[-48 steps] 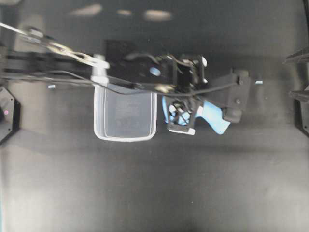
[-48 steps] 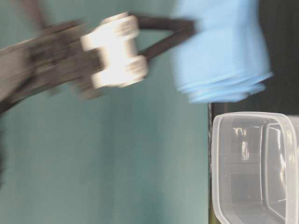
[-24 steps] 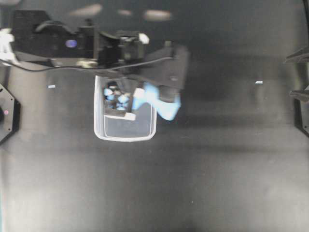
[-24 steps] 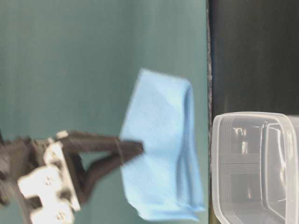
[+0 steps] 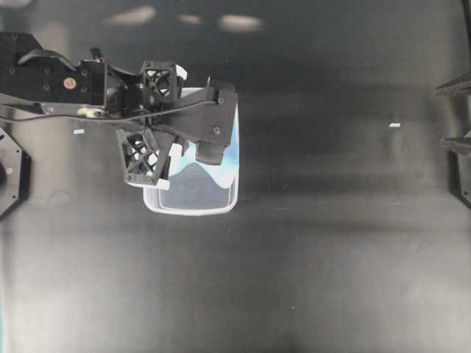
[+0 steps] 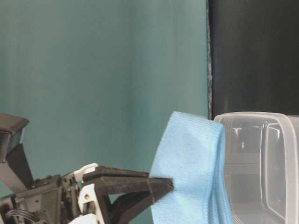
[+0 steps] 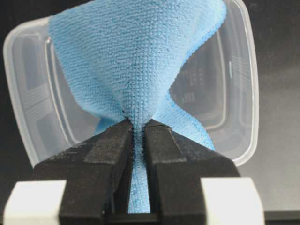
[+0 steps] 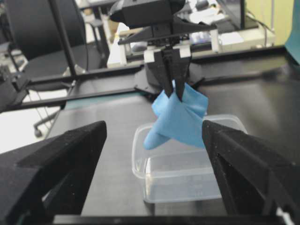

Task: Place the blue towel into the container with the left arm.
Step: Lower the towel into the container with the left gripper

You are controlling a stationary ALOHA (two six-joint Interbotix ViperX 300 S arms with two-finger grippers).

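Note:
The blue towel point(image 7: 136, 56) hangs bunched from my left gripper point(image 7: 138, 126), whose jaws are shut on a fold of it. The gripper point(image 5: 208, 153) holds it over the clear container point(image 5: 191, 209), above the tub's right half in the overhead view. From the right wrist view the towel point(image 8: 180, 117) hangs from the left gripper point(image 8: 171, 91) with its lower tips at about the height of the container's rim point(image 8: 140, 140). The table-level view shows the towel point(image 6: 191, 172) beside the tub point(image 6: 261, 163). My right gripper point(image 8: 154, 173) is open and empty, some way from the tub and facing it.
The black table point(image 5: 331, 257) surrounds the tub. A small white scrap point(image 5: 394, 126) lies at the right, another point(image 5: 78, 132) at the left. Black fixtures point(image 5: 458, 147) stand at the right edge. Chairs and desks point(image 8: 42, 42) show beyond the table.
My left gripper has carried the blue towel leftward from the right of the tub to over it. The towel now hangs at the tub's opening.

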